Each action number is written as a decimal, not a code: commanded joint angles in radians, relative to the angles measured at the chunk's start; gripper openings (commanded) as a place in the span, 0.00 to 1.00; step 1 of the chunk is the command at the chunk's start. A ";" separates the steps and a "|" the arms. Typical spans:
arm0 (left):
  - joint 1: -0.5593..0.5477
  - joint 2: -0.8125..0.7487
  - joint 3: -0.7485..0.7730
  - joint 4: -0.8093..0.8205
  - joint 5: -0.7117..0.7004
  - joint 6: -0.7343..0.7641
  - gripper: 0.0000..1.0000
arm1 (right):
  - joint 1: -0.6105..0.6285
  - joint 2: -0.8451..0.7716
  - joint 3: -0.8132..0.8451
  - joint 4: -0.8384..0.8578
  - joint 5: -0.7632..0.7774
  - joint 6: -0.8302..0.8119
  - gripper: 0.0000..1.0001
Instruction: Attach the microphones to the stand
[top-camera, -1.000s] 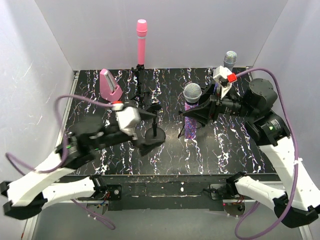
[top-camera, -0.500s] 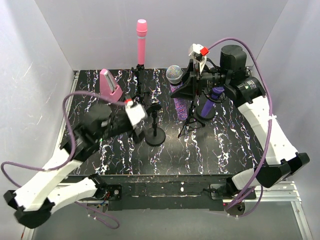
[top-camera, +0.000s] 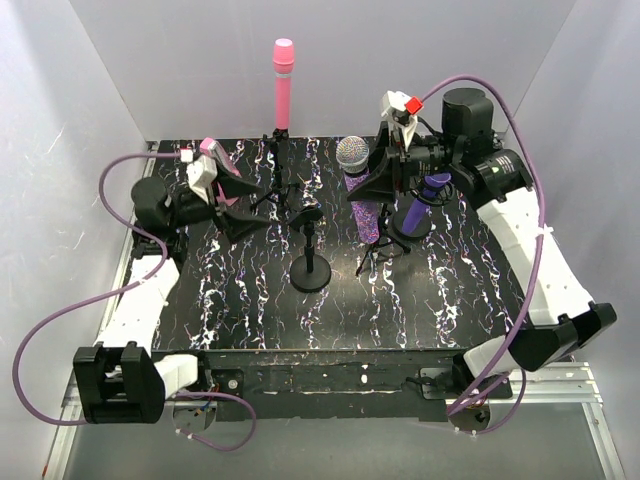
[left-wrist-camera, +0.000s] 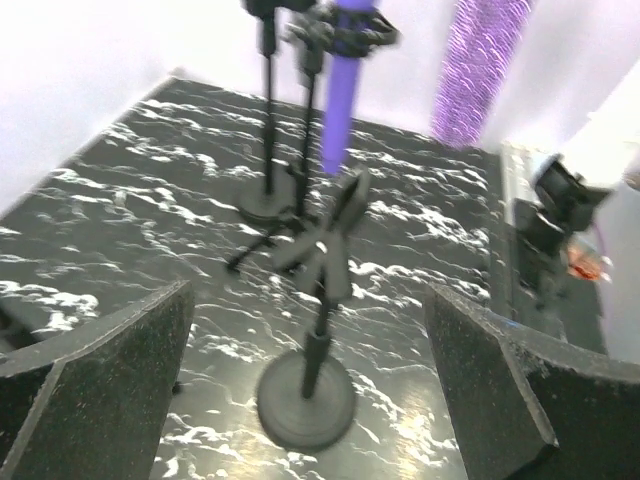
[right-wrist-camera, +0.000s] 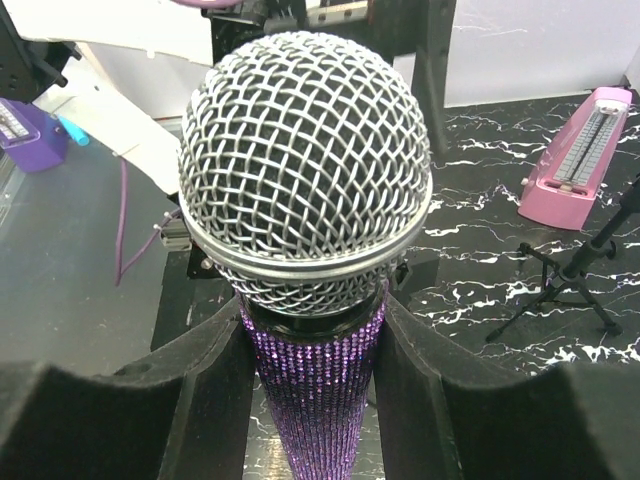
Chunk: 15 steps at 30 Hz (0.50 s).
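My right gripper (top-camera: 368, 190) is shut on the glittery purple microphone (top-camera: 366, 212), just under its silver head (top-camera: 352, 152), and holds it upright above a tripod stand (top-camera: 377, 250). The right wrist view shows the same grip (right-wrist-camera: 315, 400) on the microphone (right-wrist-camera: 305, 170). The dark purple microphone (top-camera: 428, 194) sits in a round-based stand behind it. The pink microphone (top-camera: 283, 85) stands on the back tripod (top-camera: 273, 175). My left gripper (top-camera: 248, 208) is open and empty, facing the empty round-based stand (top-camera: 310, 270), which shows in its wrist view (left-wrist-camera: 305, 398). The silver-grey microphone is hidden.
The pink wedge-shaped box (top-camera: 217, 163) stands at the back left, right beside my left wrist; it also shows in the right wrist view (right-wrist-camera: 580, 155). White walls close the table on three sides. Purple cables loop off both arms.
My left arm has swung back and left, away from the empty stand, to beside the pink box. My right arm carried the glittery microphone toward the back and has since barely moved.
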<state>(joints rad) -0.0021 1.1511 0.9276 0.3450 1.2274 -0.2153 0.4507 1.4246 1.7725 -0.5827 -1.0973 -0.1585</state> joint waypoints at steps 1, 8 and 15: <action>0.001 -0.018 -0.081 0.146 0.175 0.061 0.98 | -0.006 0.049 0.073 0.018 -0.056 -0.042 0.01; -0.078 0.107 0.042 -0.245 0.193 0.496 0.98 | -0.006 0.172 0.162 0.038 -0.069 -0.044 0.01; -0.125 0.220 0.086 -0.256 0.182 0.585 0.98 | -0.003 0.243 0.223 0.004 -0.061 -0.079 0.01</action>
<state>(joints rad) -0.1017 1.3296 0.9588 0.1287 1.3991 0.2626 0.4488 1.6684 1.9224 -0.5976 -1.1316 -0.2150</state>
